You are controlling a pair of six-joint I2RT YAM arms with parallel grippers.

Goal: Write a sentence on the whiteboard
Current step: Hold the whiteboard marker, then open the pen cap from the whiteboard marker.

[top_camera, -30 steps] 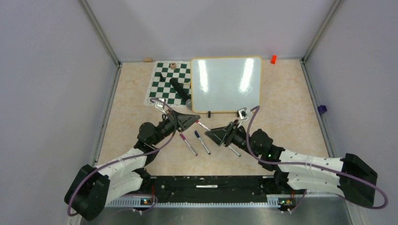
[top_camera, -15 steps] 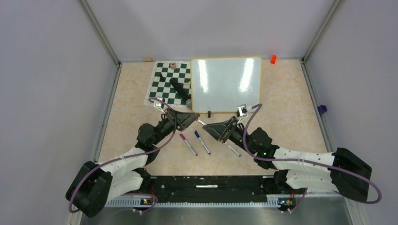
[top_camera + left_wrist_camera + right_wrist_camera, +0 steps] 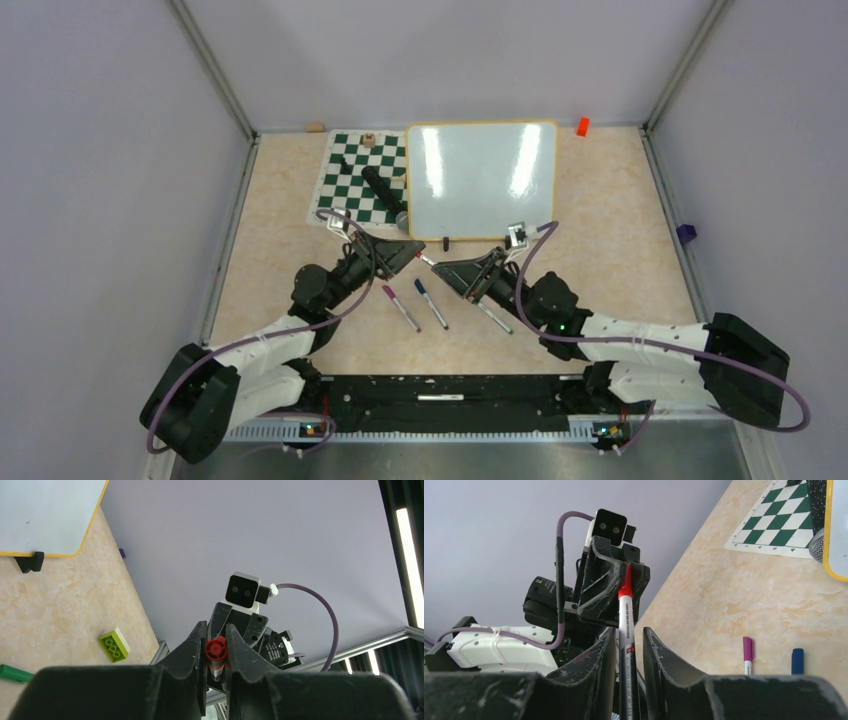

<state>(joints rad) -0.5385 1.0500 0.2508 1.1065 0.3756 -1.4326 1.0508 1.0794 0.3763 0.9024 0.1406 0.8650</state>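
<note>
Beige stone-pattern tabletop: the whiteboard [image 3: 480,180] lies flat at far centre, just right of the chessboard mat [image 3: 350,185]. Near its front edge, the left gripper [image 3: 414,251] pinches the red marker [image 3: 625,617] at its cap. The right gripper [image 3: 440,268] is clamped on the barrel.

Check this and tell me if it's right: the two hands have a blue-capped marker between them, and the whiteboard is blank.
Not quite. It is a red-capped marker that the left hand and the right hand have between them, as both wrist views show. The blue-capped marker lies on the table. The whiteboard is blank, as you said.
</note>
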